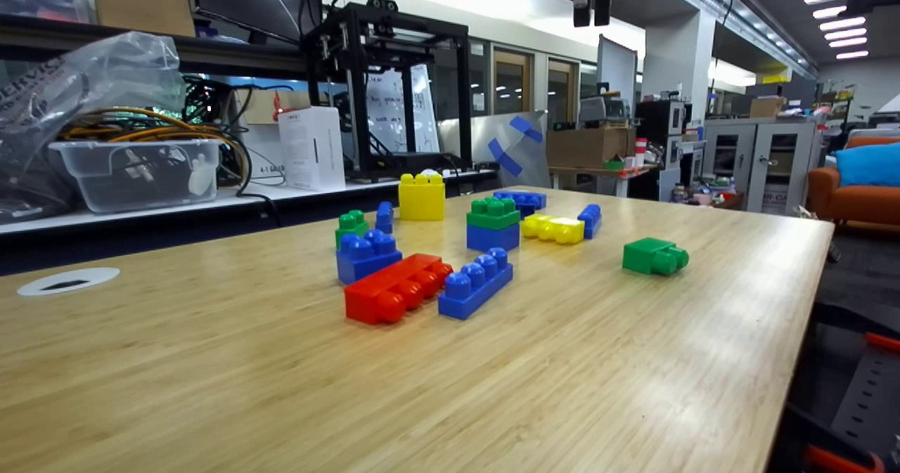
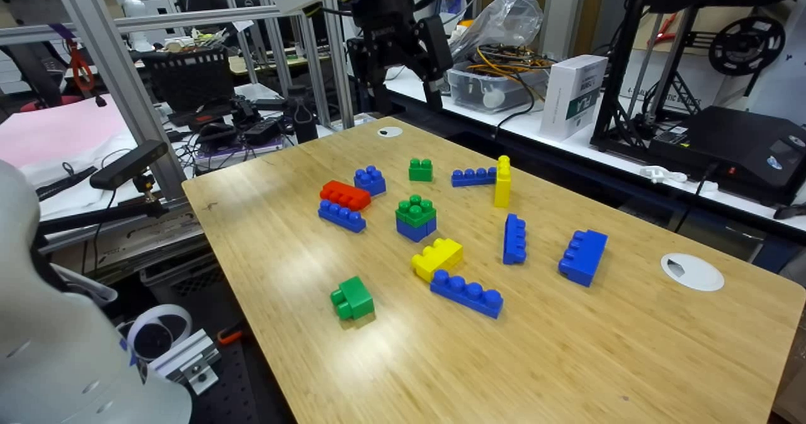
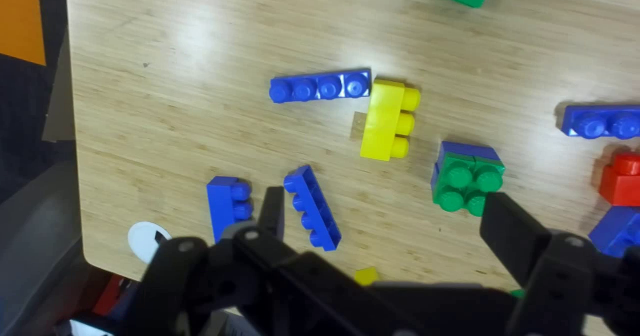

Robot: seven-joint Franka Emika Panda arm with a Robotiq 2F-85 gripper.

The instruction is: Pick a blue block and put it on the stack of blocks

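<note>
- Reference edges of the desk [image 2: 567, 361]: shelf-side, along the white shelf [image 2: 526, 125]; frame-side, toward the metal frame [image 2: 114, 77]; robot-side, next to the white robot body [image 2: 82, 348].
- The gripper [image 2: 408, 96] is raised well above the desk, jaws wide apart.
- The blue block [image 2: 369, 181] rests studs up between the middle of the desk and the frame-side edge. The wrist view shows only part of it, at the right.
- The red brick [image 2: 345, 195] lies on its side just beside the blue block; contact cannot be determined. Across the red brick from the blue block, the narrow blue brick [image 2: 341, 216] sits studs up.
- The stack of blocks [image 2: 415, 218], green over blue, stands near the middle of the desk, apart from the blue block.
- The lying yellow brick [image 2: 439, 258] is near the stack of blocks; the long flat blue brick [image 2: 467, 293] is just beside it.
- The lying green brick [image 2: 354, 298] is the brick nearest the robot-side edge.
- The upright yellow brick [image 2: 502, 184] is near the shelf-side edge. Just beside it is the slim blue brick [image 2: 473, 177]; the upright green brick [image 2: 420, 170] is closer to the frame-side edge.
- The thin blue brick [image 2: 515, 240] and the wide blue brick [image 2: 582, 257] lie on their sides between the stack of blocks and the edge opposite the metal frame.
</note>
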